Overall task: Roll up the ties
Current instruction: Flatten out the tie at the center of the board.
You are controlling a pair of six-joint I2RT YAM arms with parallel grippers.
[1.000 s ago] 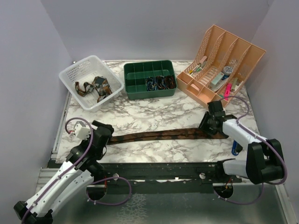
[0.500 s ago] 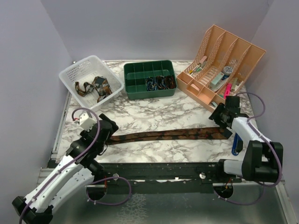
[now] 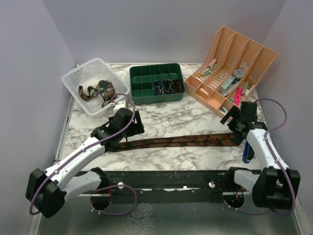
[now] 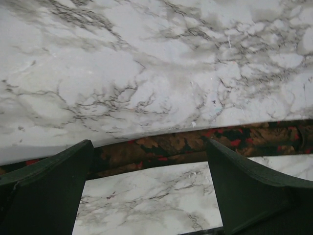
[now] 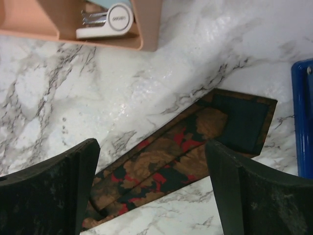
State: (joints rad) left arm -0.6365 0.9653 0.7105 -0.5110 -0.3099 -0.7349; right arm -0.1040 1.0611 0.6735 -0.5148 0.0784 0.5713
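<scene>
i see the marble table (image 3: 161,115) filling most of my overhead view. at its far right corner stands the peach desk organiser (image 3: 234,68), tilted back, with pens and small items in its slots. the white basket (image 3: 78,78) sits far left with loose ties (image 3: 98,92) heaped inside. between them is the green tray (image 3: 146,95), with rolled ties (image 3: 167,87) in the middle and right compartments of its near row.

the brown tie (image 3: 181,142), with its reddish pattern, lies flat and stretched left to right across the near half of the table. its wide end (image 5: 234,117) is on the right, dark lining showing, just beside a blue object (image 5: 304,117).

my left gripper (image 4: 151,191) hangs over the tie's left part, fingers spread wide, pinching nothing; the fabric runs across below the gap. my right gripper (image 5: 151,191) hangs over the wide end, fingers likewise spread and holding nothing.

smallest, a white stapler (image 5: 105,20) sits in the organiser's edge above it.
</scene>
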